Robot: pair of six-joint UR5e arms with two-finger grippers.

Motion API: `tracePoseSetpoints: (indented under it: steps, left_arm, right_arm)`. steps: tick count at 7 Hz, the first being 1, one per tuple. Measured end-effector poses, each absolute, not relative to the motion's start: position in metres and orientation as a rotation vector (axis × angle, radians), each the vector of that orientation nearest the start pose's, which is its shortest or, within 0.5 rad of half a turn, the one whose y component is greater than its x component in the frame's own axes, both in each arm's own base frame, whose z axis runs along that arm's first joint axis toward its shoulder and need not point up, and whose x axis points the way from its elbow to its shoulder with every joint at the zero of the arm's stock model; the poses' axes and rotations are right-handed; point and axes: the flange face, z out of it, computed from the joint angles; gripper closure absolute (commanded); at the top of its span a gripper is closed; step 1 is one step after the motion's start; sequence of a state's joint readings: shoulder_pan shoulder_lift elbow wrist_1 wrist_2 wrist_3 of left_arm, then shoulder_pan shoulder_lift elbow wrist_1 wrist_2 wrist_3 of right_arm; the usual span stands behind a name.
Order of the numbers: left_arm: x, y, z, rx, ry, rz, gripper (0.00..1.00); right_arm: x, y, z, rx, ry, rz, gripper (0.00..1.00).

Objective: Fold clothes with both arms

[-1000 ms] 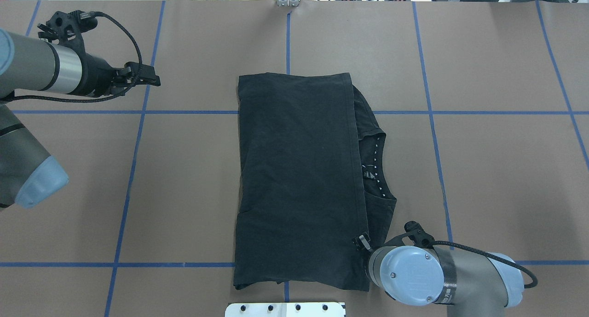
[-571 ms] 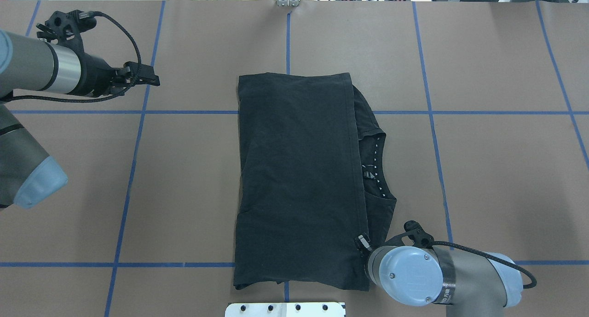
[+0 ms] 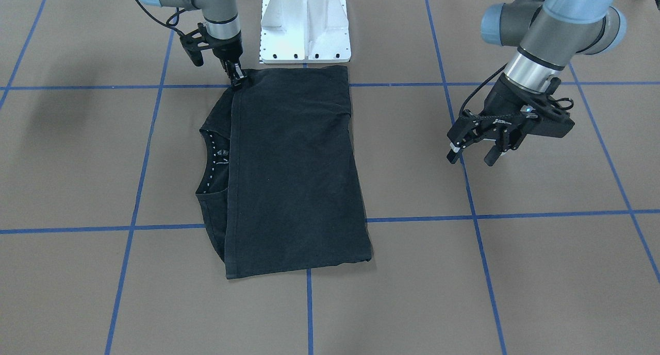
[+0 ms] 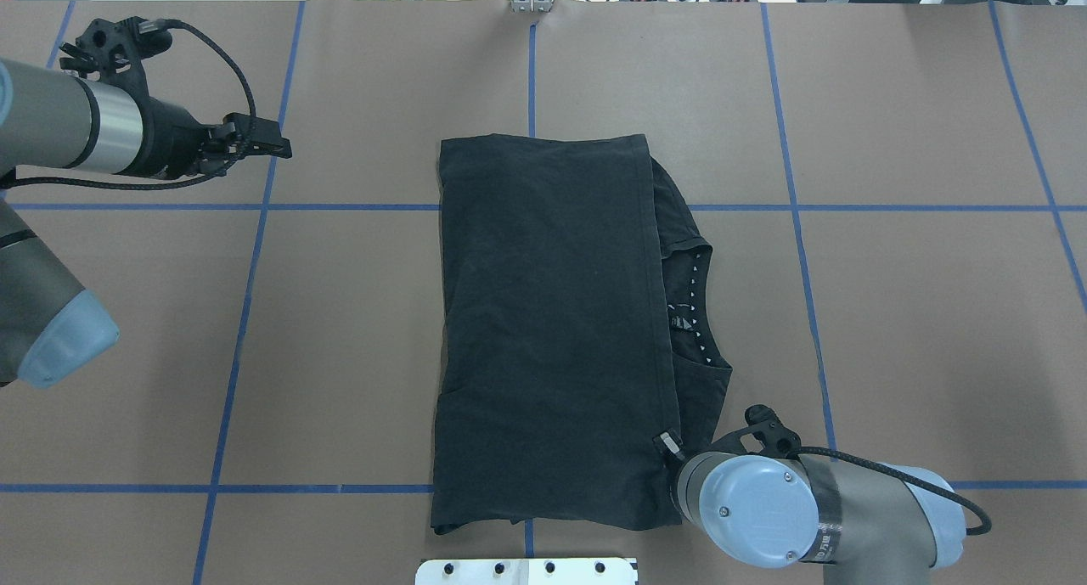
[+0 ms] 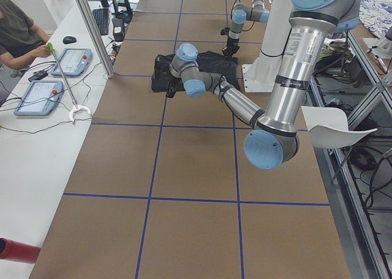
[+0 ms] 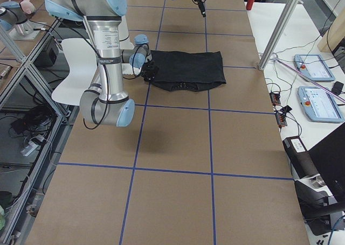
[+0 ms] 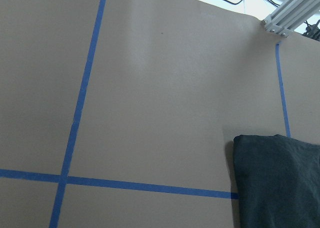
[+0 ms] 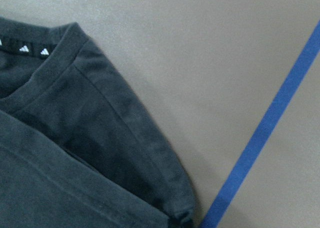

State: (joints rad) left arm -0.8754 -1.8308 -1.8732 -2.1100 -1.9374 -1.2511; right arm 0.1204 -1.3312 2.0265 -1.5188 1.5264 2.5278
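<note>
Risk, lifting: We judge that if the right claw (image 3: pixel 238 81) rises while it has cloth between its fingers, the top layer peels back and the fold opens up.
Risk, one-sided pull: The left claw (image 3: pixel 471 160) is well away to the base mount's (image 3: pixel 304 30) left. A tug from the right side alone would likely skew the T-shirt (image 4: pixel 552 330) across the table (image 4: pixel 917 330).
Risk, layers: At that corner the hem (image 4: pixel 652 313) lies over the shoulder. A pinch there could take both layers, or just one, and bunch them.
Right claw: It is low at the T-shirt corner nearest the base mount, on the mount's right. Its fingers look close together. We cannot tell whether they have hold of cloth.
Left claw: Its fingers are spread wide with nothing between them, and it hangs above bare table.
T-shirt, place: It lies flat straight out from the base mount, with its nearest edge just beside the mount's foot.
T-shirt, look: It is black and folded into a long rectangle with soft creases. A strip with the collar (image 4: pixel 698 309) and its white triangles sticks out on the mount's right side. The triangles are small logos.
</note>
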Motion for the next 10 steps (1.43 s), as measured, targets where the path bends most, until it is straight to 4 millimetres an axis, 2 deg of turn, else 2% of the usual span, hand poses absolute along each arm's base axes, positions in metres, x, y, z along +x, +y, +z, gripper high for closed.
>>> tracePoseSetpoints:
  steps: [2,4,6,8,10]
  left_arm:
    - [0.292,-0.495,0.309,0.301,1.130,-0.362,0.00]
    - [0.299,-0.471,0.286,0.250,1.239,-0.474,0.00]
    - [0.340,-0.414,0.284,0.213,1.280,-0.583,0.01]
    - [0.397,-0.347,0.295,0.120,1.292,-0.664,0.04]
    - [0.449,-0.279,0.301,0.011,1.290,-0.654,0.12]
  right_arm:
    - [-0.518,-0.202,0.325,-0.282,-0.743,1.034,1.00]
    - [-0.507,-0.203,0.315,-0.299,-0.763,1.025,1.00]
    - [-0.496,-0.202,0.315,-0.305,-0.765,1.017,1.00]
    - [-0.493,-0.202,0.319,-0.301,-0.757,1.012,1.00]
    - [-0.493,-0.201,0.321,-0.299,-0.754,1.008,1.00]
